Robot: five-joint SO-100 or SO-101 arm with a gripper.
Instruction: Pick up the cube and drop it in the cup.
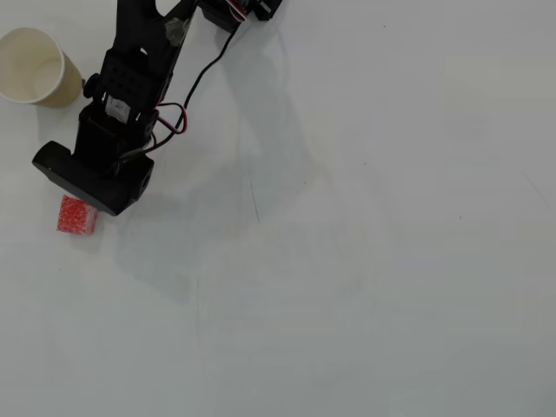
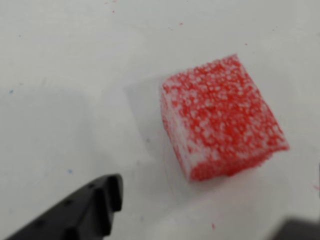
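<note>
Cube resting on surface, untouched, well apart from cup. Tool hovering close over cube, spread open, empty; one fingertip lower-left of cube in wrist view, other barely in frame. Prob. needs slight advance so cube sits btw fingers before closing.

In the overhead view the arm's black body covers the tool, so its fingertips and the gap between them cannot be seen, nor whether they touch the cube, which peeks out just below the tool with its upper right corner hidden. The cup, up and left of the tool, is cut by the left edge. In the wrist view only one finger shows clearly, cut by the bottom edge; the cube beyond it is slightly blurred.
</note>
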